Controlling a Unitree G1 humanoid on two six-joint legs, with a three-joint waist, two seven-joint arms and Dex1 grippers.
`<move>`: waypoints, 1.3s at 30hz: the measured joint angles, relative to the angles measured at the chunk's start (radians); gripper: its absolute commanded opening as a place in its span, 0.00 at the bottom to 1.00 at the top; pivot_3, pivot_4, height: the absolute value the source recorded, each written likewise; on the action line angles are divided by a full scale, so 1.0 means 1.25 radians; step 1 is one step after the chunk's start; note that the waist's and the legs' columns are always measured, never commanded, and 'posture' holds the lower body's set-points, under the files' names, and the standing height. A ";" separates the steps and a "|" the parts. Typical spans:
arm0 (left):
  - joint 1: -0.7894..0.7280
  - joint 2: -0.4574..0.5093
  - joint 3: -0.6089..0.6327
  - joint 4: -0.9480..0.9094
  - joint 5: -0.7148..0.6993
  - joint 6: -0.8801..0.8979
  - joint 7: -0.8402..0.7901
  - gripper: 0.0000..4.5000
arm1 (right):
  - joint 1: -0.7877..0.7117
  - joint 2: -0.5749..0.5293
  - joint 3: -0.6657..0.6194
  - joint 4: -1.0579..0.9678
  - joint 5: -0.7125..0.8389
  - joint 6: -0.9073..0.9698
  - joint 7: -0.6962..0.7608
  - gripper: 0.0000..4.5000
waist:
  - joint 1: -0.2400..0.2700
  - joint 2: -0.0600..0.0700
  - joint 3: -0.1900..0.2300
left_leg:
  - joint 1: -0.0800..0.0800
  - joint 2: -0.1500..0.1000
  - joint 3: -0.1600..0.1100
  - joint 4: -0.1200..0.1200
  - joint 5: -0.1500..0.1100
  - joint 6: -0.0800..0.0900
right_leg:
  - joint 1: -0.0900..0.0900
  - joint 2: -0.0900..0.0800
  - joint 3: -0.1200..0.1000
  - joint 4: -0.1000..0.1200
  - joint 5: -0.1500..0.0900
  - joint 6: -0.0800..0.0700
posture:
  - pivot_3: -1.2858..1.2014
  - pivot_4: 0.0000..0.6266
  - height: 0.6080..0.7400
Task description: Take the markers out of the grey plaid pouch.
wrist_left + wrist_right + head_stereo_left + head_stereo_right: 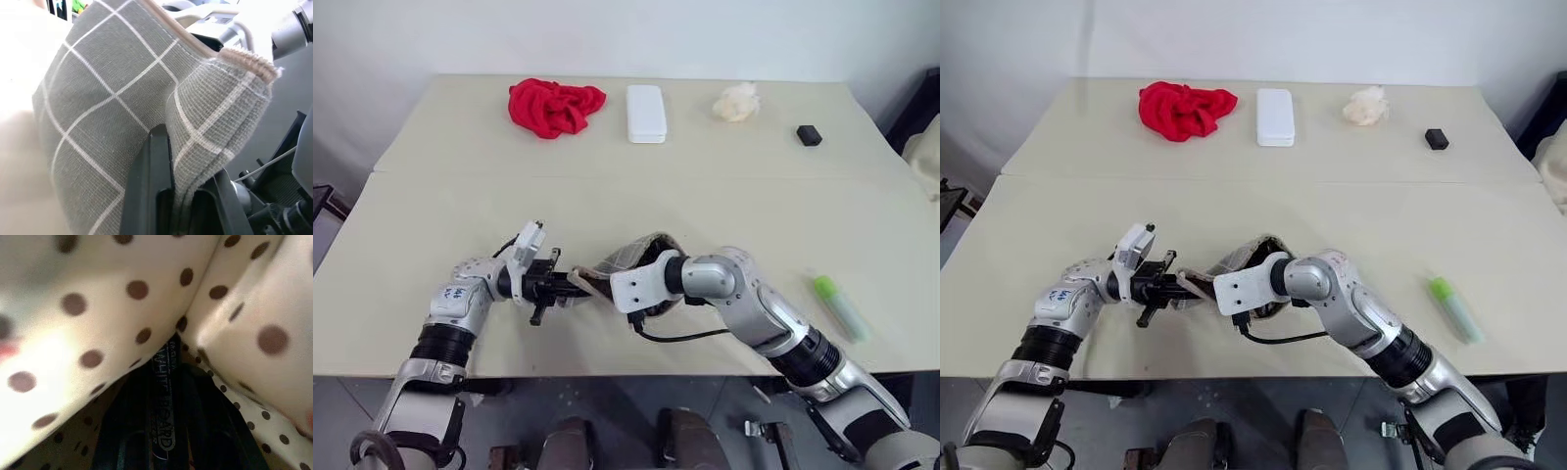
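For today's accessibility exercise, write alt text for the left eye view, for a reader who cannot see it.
Two robot arms hold a grey plaid pouch above a beige table: the left gripper is shut on one end while the right gripper reaches inside its opening. A light green marker lies on the table to the right; a red cloth, white case and small black block sit along the far side.

Colours and patterns of items on the table

Pouch [107, 98]: grey fabric with white grid lines, beige edge trim; lining [98, 323] cream with dark brown dots. Marker [839, 306], near right: light green. Marker body inside the pouch [164, 401]: black with white lettering. Cloth [553, 106], far left: red. Case [646, 113]: white. Crumpled wad [737, 102]: off-white. Block [809, 135], far right: black. Table [431, 196]: pale beige.
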 measured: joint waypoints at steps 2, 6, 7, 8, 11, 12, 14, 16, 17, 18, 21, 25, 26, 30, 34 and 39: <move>-0.002 0.000 0.000 0.015 0.005 -0.018 0.001 0.00 | 0.019 0.001 -0.001 -0.026 -0.010 0.034 -0.008 0.13 | 0.000 0.000 0.000 | 0.000 0.000 0.000 0.000 0.000 0.000 | 0.000 0.000 0.000 0.000 0.000 0.000 | 0.52 0.24 1.00; -0.003 0.000 0.001 0.025 0.013 -0.039 0.001 0.00 | 0.051 0.016 -0.005 -0.069 -0.013 0.114 -0.018 0.13 | 0.000 0.000 0.000 | 0.000 0.000 0.000 0.000 0.000 0.000 | 0.000 0.000 0.000 0.000 0.000 0.000 | 0.52 0.24 1.00; -0.003 0.000 0.008 0.026 0.013 -0.040 0.001 0.00 | 0.067 0.038 -0.024 -0.080 0.004 0.155 -0.015 0.13 | 0.000 0.000 0.000 | 0.000 0.000 0.000 0.000 0.000 0.000 | 0.000 0.000 0.000 0.000 0.000 0.000 | 0.52 0.24 1.00; -0.005 0.002 0.016 0.028 0.013 -0.040 0.001 0.00 | 0.082 0.063 -0.041 -0.092 0.024 0.199 -0.013 0.13 | 0.000 0.000 0.000 | 0.000 0.000 0.000 0.000 0.000 0.000 | 0.000 0.000 0.000 0.000 0.000 0.000 | 0.52 0.24 1.00; -0.015 0.007 0.028 0.027 0.014 -0.040 0.001 0.00 | 0.089 0.086 -0.076 -0.119 0.087 0.284 -0.001 0.13 | 0.000 0.000 0.000 | 0.000 0.000 0.000 0.000 0.000 0.000 | 0.000 0.000 0.000 0.000 0.000 0.000 | 0.52 0.24 1.00; -0.017 0.007 0.029 0.027 0.014 -0.040 0.001 0.00 | 0.089 0.087 -0.084 -0.123 0.100 0.294 0.003 0.13 | 0.001 0.000 0.000 | 0.000 0.000 0.000 0.000 0.000 0.000 | 0.000 0.000 0.000 0.000 0.000 0.000 | 0.52 0.24 1.00; -0.017 0.008 0.028 0.025 0.017 -0.042 0.001 0.00 | 0.094 0.071 -0.103 -0.128 0.152 0.280 0.023 0.13 | 0.002 0.000 0.000 | 0.000 0.000 0.000 0.000 0.000 0.000 | 0.000 0.000 0.000 -0.001 0.000 0.000 | 0.52 0.24 1.00; -0.017 0.006 0.023 0.024 0.023 -0.049 0.001 0.00 | 0.098 0.040 -0.109 -0.129 0.179 0.241 0.028 0.13 | 0.002 0.000 0.000 | 0.000 0.000 0.000 0.000 0.000 0.000 | 0.000 0.000 0.000 -0.001 0.000 0.000 | 0.52 0.24 1.00; -0.017 0.005 0.022 0.023 0.026 -0.054 0.001 0.00 | 0.099 0.034 -0.109 -0.129 0.182 0.231 0.028 0.13 | 0.001 0.000 0.000 | 0.000 0.000 0.000 0.000 0.000 0.000 | 0.000 0.000 0.000 -0.001 0.000 0.000 | 0.52 0.24 1.00; -0.017 0.005 0.020 0.023 0.029 -0.063 0.001 0.00 | 0.101 0.026 -0.109 -0.129 0.187 0.220 0.024 0.13 | 0.001 0.000 0.000 | 0.000 0.000 0.000 0.000 0.000 0.000 | 0.000 0.000 0.000 -0.001 0.000 0.000 | 0.52 0.24 1.00; -0.016 0.005 0.011 0.019 0.030 -0.070 0.001 0.00 | 0.100 -0.006 -0.098 -0.129 0.182 0.174 0.008 0.13 | 0.000 0.000 0.000 | 0.000 0.000 0.000 0.000 0.000 0.000 | 0.000 0.000 0.000 -0.001 0.000 0.000 | 0.52 0.24 1.00; 0.001 0.008 0.007 0.016 0.034 -0.078 0.001 0.00 | 0.098 -0.060 -0.058 -0.131 0.139 0.096 -0.010 0.13 | 0.000 0.000 0.000 | 0.000 0.000 0.000 -0.001 0.000 0.000 | 0.000 0.000 0.000 -0.001 0.000 0.000 | 0.52 0.24 1.00; 0.008 0.008 0.007 0.014 0.036 -0.082 0.001 0.00 | 0.102 -0.061 -0.052 -0.131 0.129 0.088 -0.016 0.13 | 0.000 0.000 0.000 | 0.000 0.000 0.000 0.000 0.000 0.000 | 0.000 0.000 0.000 -0.001 0.000 0.000 | 0.52 0.24 1.00; 0.020 0.014 0.007 0.006 0.046 -0.101 0.001 0.00 | 0.111 -0.061 -0.023 -0.133 0.065 0.059 -0.056 0.13 | 0.000 0.000 0.000 | 0.000 0.000 0.000 0.000 0.000 0.000 | 0.000 0.000 0.000 -0.001 0.000 0.000 | 0.52 0.24 1.00; 0.033 0.015 0.012 -0.018 0.051 -0.102 0.009 0.00 | 0.116 -0.061 -0.009 -0.141 0.029 0.070 -0.062 0.13 | 0.002 0.000 0.000 | 0.000 0.000 0.000 0.000 0.000 0.000 | 0.000 0.000 0.000 -0.001 0.000 0.000 | 0.52 0.24 1.00; 0.038 0.012 0.012 -0.047 0.063 -0.093 0.044 0.00 | 0.111 -0.053 0.000 -0.154 0.008 0.153 -0.044 0.13 | 0.002 0.000 0.000 | 0.000 0.000 0.000 0.000 0.000 0.000 | 0.000 0.000 0.000 -0.001 0.000 0.000 | 0.52 0.24 1.00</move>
